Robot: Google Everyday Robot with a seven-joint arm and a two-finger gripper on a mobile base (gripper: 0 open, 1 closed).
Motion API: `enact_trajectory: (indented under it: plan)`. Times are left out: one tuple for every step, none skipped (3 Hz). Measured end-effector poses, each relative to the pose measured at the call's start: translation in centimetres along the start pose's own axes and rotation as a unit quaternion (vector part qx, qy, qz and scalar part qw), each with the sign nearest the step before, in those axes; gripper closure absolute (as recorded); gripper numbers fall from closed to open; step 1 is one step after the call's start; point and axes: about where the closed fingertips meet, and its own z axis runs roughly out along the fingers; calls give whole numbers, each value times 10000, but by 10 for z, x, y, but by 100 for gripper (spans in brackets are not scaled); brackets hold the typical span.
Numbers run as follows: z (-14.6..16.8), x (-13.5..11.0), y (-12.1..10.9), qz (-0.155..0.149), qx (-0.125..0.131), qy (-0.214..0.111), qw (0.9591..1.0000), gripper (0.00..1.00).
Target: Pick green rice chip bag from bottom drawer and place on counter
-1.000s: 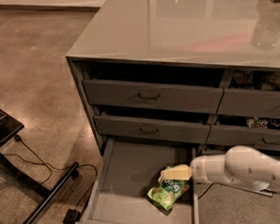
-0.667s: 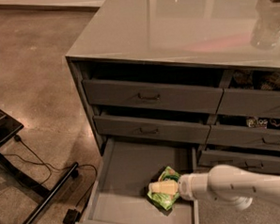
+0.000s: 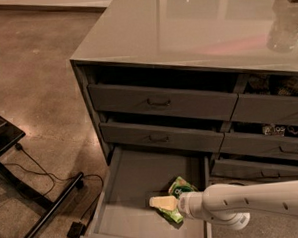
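The white arm [image 3: 253, 203] reaches in level from the right over the open bottom drawer [image 3: 135, 192]. Its gripper [image 3: 163, 203] sits over the green rice chip bag [image 3: 178, 188], which lies on the drawer floor. I cannot tell how wide the jaws are.

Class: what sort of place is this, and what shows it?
Probably an office snack area or lab: a glossy counter over grey drawers, polished concrete floor, and the gripper in the bottom drawer at the green rice chip bag.

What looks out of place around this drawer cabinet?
Nothing looks spilled or broken. The bottom drawer stands pulled open, and the green rice chip bag lies crooked on its floor, with the hand right over it.
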Motion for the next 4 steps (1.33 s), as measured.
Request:
enact_trajectory:
  plan:
    - [16, -4, -3, 171, -307, -105, 9993, 0]
    - [43, -34, -16, 618, -721, -766, 9925, 0]
    - [62, -62, -42, 1247, -820, -1698, 9741, 0]
    - [76, -67, -65, 1651, -562, -2243, 9588, 0]
